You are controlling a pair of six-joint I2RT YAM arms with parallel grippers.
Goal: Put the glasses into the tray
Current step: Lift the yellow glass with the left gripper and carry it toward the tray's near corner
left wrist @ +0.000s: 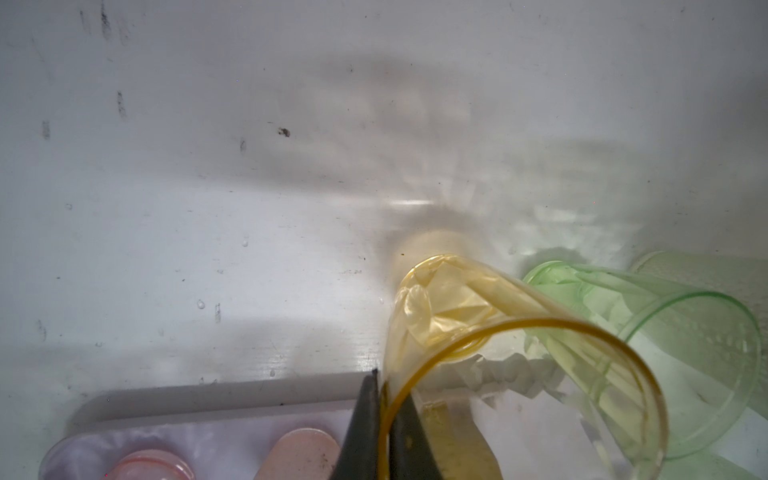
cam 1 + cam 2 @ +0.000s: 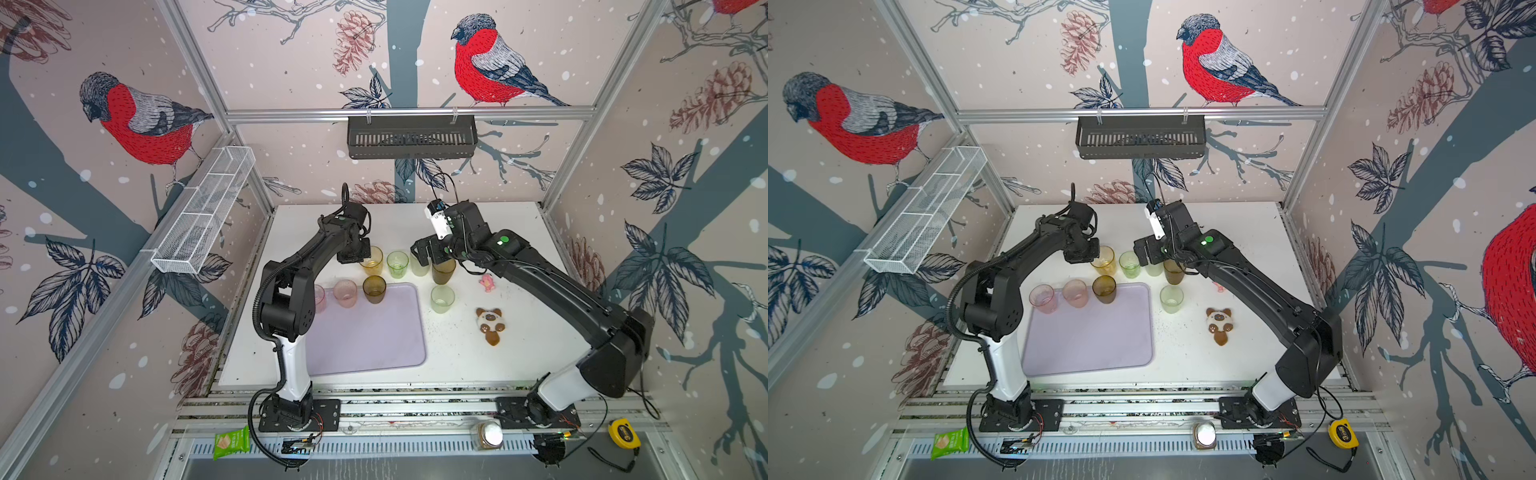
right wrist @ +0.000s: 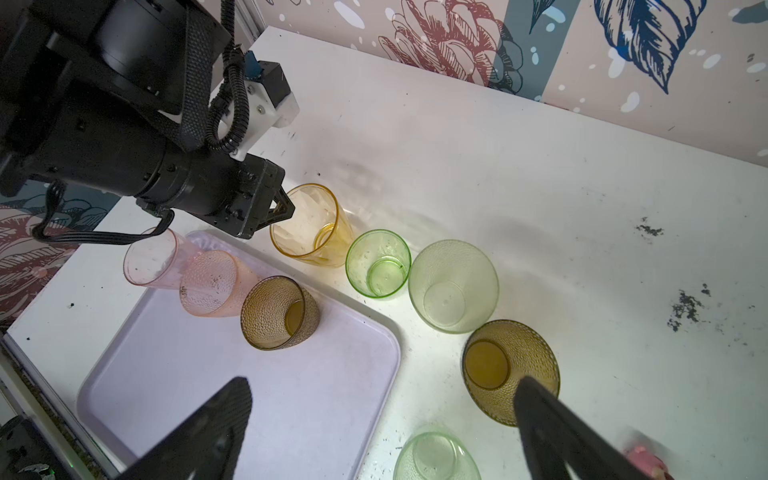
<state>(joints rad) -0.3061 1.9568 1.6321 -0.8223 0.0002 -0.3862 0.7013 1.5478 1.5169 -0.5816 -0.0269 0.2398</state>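
Reaching away from its base on the front rail, the left arm bends at the elbow and tips its wrist down, so the left gripper [image 2: 353,255] comes at the yellow glass [image 2: 372,259] from the left. In the left wrist view its jaws are pinched together on the rim wall of that glass – one finger inside, one outside. The yellow glass stands on the table [image 2: 498,361] just beyond the tray's far edge. The right arm stretches high from the right front toward the middle, its right gripper [image 3: 382,390] pointing down with jaws wide apart and nothing between them, above a pale frosted glass [image 3: 453,286] and a brown glass [image 3: 511,370]. Two pink glasses [image 2: 1074,293] and a second brown glass [image 2: 1104,289] stand along the tray's far edge; a green glass [image 2: 397,264] and a light green glass [image 2: 441,298] are on the table.
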